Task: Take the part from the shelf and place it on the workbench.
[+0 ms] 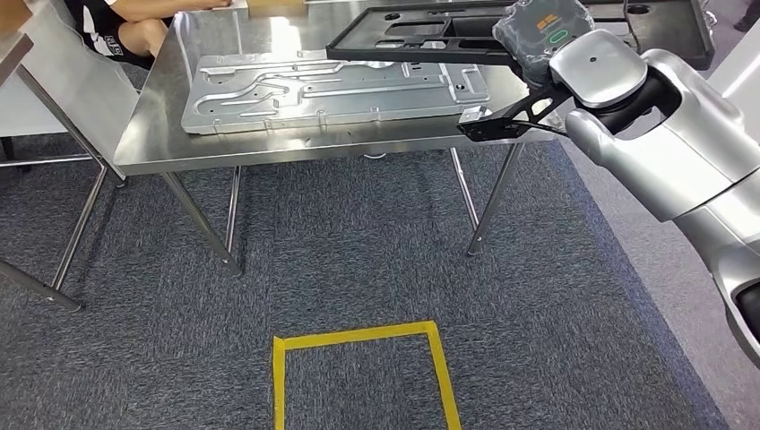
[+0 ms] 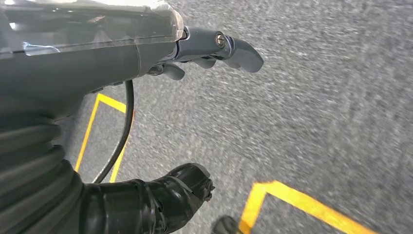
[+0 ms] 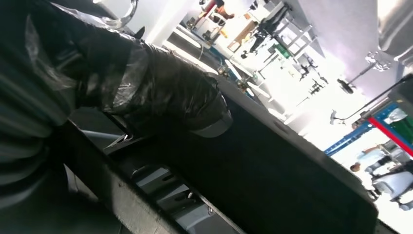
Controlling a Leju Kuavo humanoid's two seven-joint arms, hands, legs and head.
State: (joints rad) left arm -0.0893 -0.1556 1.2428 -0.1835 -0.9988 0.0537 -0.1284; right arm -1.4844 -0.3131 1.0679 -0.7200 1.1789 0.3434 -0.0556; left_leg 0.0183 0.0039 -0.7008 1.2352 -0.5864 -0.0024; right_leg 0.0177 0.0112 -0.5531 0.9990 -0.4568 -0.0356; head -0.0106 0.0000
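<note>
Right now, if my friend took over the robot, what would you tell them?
Right hand: holds the black part up over the workbench.
Left hand: hangs over the carpet, holds nothing, fingers apart.
On the workbench lies a silver plate. A person sits at its far corner.
Done: part is off the shelf.
Left: lower it onto the workbench and let go.
</note>
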